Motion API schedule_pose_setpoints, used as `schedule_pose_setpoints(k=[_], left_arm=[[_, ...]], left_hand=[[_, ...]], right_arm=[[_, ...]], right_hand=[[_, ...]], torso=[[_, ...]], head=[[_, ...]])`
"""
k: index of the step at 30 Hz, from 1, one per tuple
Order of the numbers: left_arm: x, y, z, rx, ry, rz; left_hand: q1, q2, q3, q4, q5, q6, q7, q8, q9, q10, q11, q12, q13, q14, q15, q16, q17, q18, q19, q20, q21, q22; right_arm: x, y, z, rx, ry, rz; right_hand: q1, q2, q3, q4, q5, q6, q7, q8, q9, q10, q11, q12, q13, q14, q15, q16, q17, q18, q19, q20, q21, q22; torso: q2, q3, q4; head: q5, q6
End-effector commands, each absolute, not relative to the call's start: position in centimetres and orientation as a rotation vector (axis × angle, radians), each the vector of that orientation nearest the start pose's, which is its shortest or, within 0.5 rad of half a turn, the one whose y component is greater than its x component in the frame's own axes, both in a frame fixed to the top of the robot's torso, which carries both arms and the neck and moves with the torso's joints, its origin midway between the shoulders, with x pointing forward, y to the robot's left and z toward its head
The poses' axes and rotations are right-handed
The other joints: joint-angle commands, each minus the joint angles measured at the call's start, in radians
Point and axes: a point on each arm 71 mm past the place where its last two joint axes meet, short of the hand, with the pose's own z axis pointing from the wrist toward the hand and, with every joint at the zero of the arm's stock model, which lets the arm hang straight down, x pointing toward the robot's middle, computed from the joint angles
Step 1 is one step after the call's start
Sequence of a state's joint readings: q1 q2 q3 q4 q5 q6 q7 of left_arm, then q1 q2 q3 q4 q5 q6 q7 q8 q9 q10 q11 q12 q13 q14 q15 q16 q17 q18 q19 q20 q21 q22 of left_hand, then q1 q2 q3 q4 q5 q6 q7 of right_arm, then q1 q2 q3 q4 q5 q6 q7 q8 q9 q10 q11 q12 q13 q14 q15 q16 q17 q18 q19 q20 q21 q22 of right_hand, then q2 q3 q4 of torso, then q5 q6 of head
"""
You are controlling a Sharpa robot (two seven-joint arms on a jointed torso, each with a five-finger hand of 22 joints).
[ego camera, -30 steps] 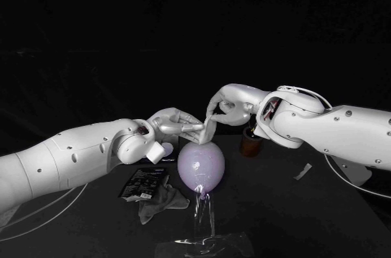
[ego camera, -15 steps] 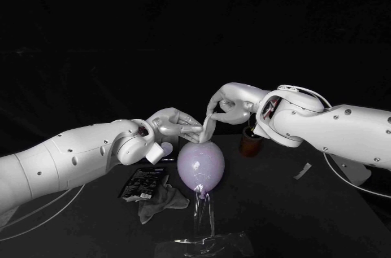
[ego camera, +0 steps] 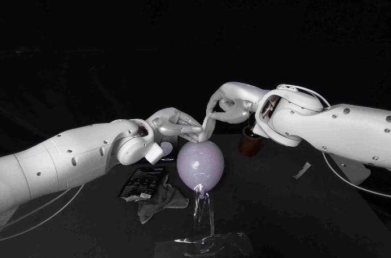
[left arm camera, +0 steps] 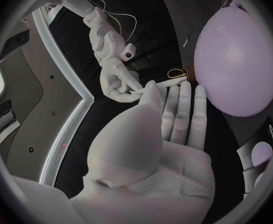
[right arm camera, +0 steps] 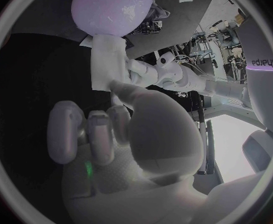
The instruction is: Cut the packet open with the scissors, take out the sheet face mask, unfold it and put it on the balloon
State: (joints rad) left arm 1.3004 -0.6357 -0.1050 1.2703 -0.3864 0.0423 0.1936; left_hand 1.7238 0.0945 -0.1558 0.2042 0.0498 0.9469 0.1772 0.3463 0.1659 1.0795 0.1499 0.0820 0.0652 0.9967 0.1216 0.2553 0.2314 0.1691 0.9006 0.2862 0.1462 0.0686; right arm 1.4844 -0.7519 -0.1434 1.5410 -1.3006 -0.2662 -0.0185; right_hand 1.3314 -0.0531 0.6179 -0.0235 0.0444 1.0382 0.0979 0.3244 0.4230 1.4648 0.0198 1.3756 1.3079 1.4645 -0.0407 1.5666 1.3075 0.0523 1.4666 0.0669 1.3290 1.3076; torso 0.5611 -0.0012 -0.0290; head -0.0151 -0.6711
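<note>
A pale purple balloon (ego camera: pixel 200 166) stands upright on a clear stand (ego camera: pixel 204 215) at the table's middle. Just above its top, a folded white sheet mask (ego camera: pixel 205 128) hangs as a narrow strip between my two hands. My right hand (ego camera: pixel 225 108) pinches the strip's upper end, and my left hand (ego camera: pixel 174 125) is at its lower end, still part open. The right wrist view shows the strip (right arm camera: pixel 107 62) hanging beside the balloon (right arm camera: pixel 111 7). The black packet (ego camera: pixel 143 183) lies flat to the left of the balloon. Yellow scissor handles (left arm camera: pixel 176 73) show in the left wrist view beyond the balloon (left arm camera: pixel 236 64).
A crumpled grey cloth (ego camera: pixel 163 200) lies in front of the packet. A brown cup-like holder (ego camera: pixel 250 144) stands behind the balloon to the right. A small pale strip (ego camera: pixel 303 170) lies on the table at the right. The stand's clear base (ego camera: pixel 204 246) spreads near the front edge.
</note>
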Motion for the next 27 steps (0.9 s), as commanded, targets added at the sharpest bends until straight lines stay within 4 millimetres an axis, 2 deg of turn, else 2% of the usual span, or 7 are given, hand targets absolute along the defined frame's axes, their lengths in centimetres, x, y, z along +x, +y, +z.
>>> schedule_pose_setpoints(k=[1,10,13,17,20,24,27], left_arm=[[52.69,14.90,-17.47,-0.545,1.897,-1.514],[52.69,14.79,-17.51,-0.542,1.902,-1.507],[52.67,14.71,-17.48,-0.539,1.900,-1.510],[52.64,14.61,-17.44,-0.536,1.895,-1.515],[52.64,14.57,-17.38,-0.534,1.887,-1.519],[52.64,14.55,-17.34,-0.534,1.877,-1.523],[52.63,14.58,-17.31,-0.541,1.868,-1.529]], left_hand=[[0.000,-0.010,-0.005,0.008,-0.002,-0.001,0.009,-0.007,-0.002,-0.006,0.001,-0.001,0.000,-0.007,0.000,0.004,0.002,0.006,-0.008,0.001,-0.007,0.000],[-0.005,-0.015,-0.017,0.018,-0.002,-0.003,0.013,-0.013,-0.004,-0.008,0.003,-0.001,0.000,-0.008,0.001,0.006,0.005,0.006,-0.008,0.001,-0.008,0.001],[0.004,-0.008,-0.015,0.020,-0.002,0.004,0.009,-0.011,-0.003,-0.004,0.000,0.002,0.001,-0.004,-0.001,0.010,0.009,0.006,-0.007,0.001,-0.009,0.001],[0.033,0.012,-0.002,0.015,-0.001,0.022,-0.002,-0.004,0.000,0.014,-0.009,0.011,0.004,0.007,-0.010,0.021,0.015,0.008,-0.004,0.000,-0.010,0.002],[0.074,0.043,0.028,0.003,-0.001,0.040,-0.009,0.005,0.005,0.036,-0.020,0.021,0.005,0.018,-0.019,0.031,0.021,0.010,0.000,-0.002,-0.008,0.003],[0.108,0.073,0.063,-0.013,0.000,0.051,-0.016,0.014,0.011,0.067,-0.031,0.034,0.009,0.040,-0.031,0.046,0.028,0.013,0.009,-0.007,-0.002,0.007],[0.109,0.080,0.078,-0.011,-0.001,0.053,-0.019,0.019,0.017,0.077,-0.033,0.036,0.009,0.048,-0.034,0.054,0.033,0.013,0.014,-0.010,0.002,0.010]], right_arm=[[50.22,-14.40,-8.22,-0.294,1.550,0.803],[50.19,-14.32,-8.21,-0.295,1.549,0.804],[50.21,-14.27,-8.22,-0.295,1.551,0.803],[50.22,-14.22,-8.23,-0.296,1.552,0.803],[50.23,-14.21,-8.24,-0.296,1.552,0.803],[50.26,-14.21,-8.25,-0.295,1.553,0.801],[50.30,-14.23,-8.26,-0.296,1.554,0.799]], right_hand=[[-0.005,0.005,-0.001,-0.005,0.004,0.006,-0.001,0.006,0.009,0.009,-0.002,0.004,0.132,0.106,-0.005,0.004,0.263,-0.005,0.013,-0.005,0.004,0.201],[-0.005,0.005,0.000,-0.005,0.004,0.006,-0.001,0.008,0.010,0.010,-0.003,0.005,0.133,0.106,-0.005,0.004,0.263,-0.005,0.013,-0.005,0.005,0.201],[-0.005,0.005,0.000,-0.005,0.004,0.006,-0.001,0.008,0.010,0.010,-0.003,0.005,0.133,0.106,-0.005,0.004,0.263,-0.005,0.013,-0.005,0.005,0.201],[-0.005,0.005,0.000,-0.005,0.004,0.006,-0.001,0.008,0.010,0.010,-0.003,0.005,0.133,0.106,-0.005,0.004,0.263,-0.005,0.013,-0.005,0.005,0.201],[-0.005,0.005,0.000,-0.005,0.004,0.006,-0.001,0.008,0.010,0.010,-0.003,0.005,0.133,0.106,-0.005,0.004,0.263,-0.005,0.013,-0.005,0.005,0.201],[-0.005,0.005,0.000,-0.005,0.004,0.006,-0.001,0.008,0.010,0.010,-0.003,0.005,0.133,0.106,-0.005,0.004,0.263,-0.005,0.013,-0.005,0.005,0.201],[-0.005,0.005,0.000,-0.005,0.004,0.006,-0.001,0.008,0.010,0.010,-0.003,0.005,0.133,0.106,-0.005,0.004,0.263,-0.005,0.013,-0.005,0.005,0.201]], torso=[[-0.001,0.0003,-0.0003],[0.000,-0.0002,-0.0003],[0.000,-0.0001,-0.0003],[0.000,-0.0002,-0.0002],[0.000,-0.0003,0.0002],[0.000,-0.0002,-0.0004],[0.000,-0.0001,-0.0007]], head=[[-0.001,0.000],[-0.001,0.000],[-0.001,-0.001],[-0.001,-0.001],[-0.001,-0.002],[-0.001,-0.002],[0.000,-0.004]])
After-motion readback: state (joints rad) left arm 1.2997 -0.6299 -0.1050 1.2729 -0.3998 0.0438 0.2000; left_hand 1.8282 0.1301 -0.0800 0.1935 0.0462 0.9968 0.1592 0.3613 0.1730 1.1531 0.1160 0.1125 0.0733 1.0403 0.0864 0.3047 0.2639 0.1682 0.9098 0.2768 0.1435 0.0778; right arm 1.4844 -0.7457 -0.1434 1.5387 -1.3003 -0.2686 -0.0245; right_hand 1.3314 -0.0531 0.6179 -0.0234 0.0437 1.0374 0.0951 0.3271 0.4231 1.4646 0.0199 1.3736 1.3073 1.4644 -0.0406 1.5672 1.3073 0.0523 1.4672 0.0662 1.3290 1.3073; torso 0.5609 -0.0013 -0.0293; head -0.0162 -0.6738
